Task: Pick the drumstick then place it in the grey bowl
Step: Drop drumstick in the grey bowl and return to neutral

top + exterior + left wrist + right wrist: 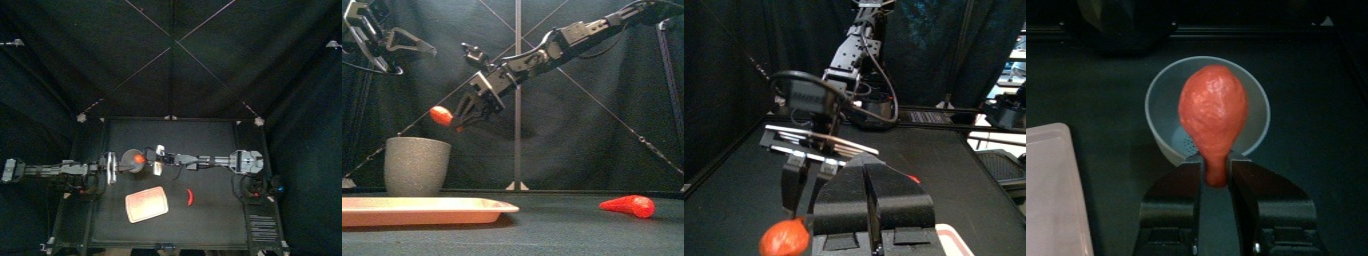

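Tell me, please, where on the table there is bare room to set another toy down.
Bare table lies front right, past the red toy, and front left beside the pink tray. The back strip behind both arms is free too. Crowded: over the grey cup, where the right gripper holds the drumstick near the left gripper.

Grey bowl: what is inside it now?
Nothing shows inside the grey bowl. The drumstick, held by the right gripper, hangs above it and covers the middle of its floor.

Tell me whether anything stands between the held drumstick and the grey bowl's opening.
Nothing visible does. The right gripper holds the drumstick above the grey bowl, whose open mouth lies clear beneath it. The pink tray lies aside.
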